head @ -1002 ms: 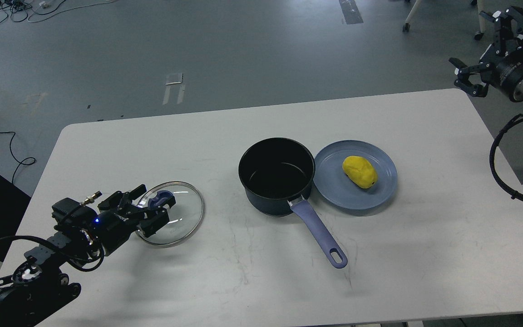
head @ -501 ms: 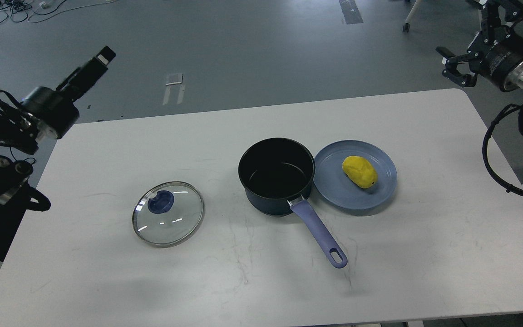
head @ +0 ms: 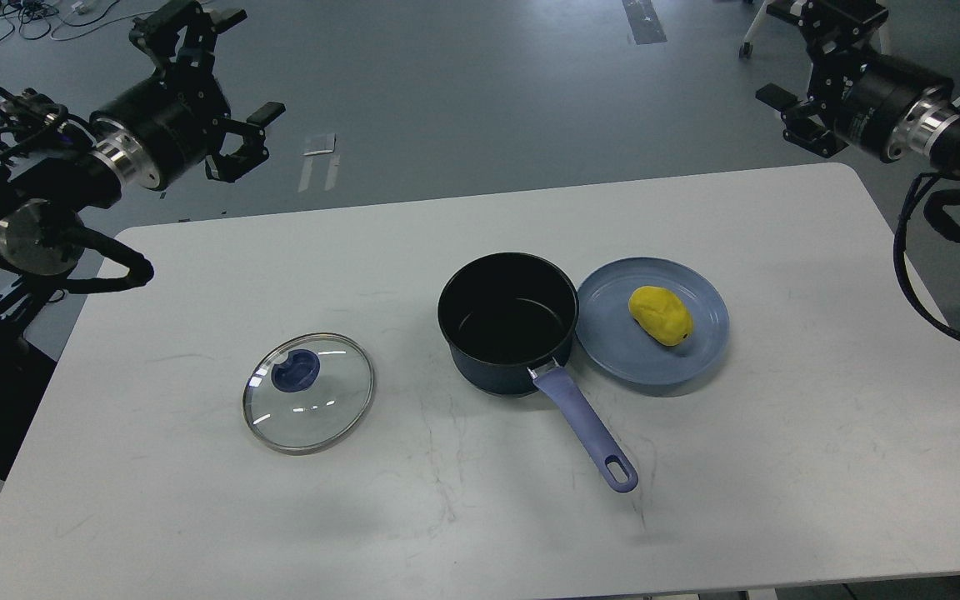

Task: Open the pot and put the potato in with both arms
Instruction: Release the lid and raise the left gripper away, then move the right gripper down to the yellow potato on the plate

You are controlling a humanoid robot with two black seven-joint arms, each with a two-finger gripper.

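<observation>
Head view: the pot [head: 507, 323] stands uncovered at the centre of the tabletop [head: 780, 467], its handle [head: 584, 429] pointing toward the near edge. Its glass lid [head: 308, 392] lies flat, well apart toward the left edge. The potato [head: 660, 315] rests on a blue plate [head: 613, 342] touching the pot. My left gripper [head: 217, 79] and right gripper [head: 805, 71] hover beyond the far corners, jaws wide, empty.

White table [head: 197, 275], grey floor [head: 463, 92], cables [head: 38, 17] far left
</observation>
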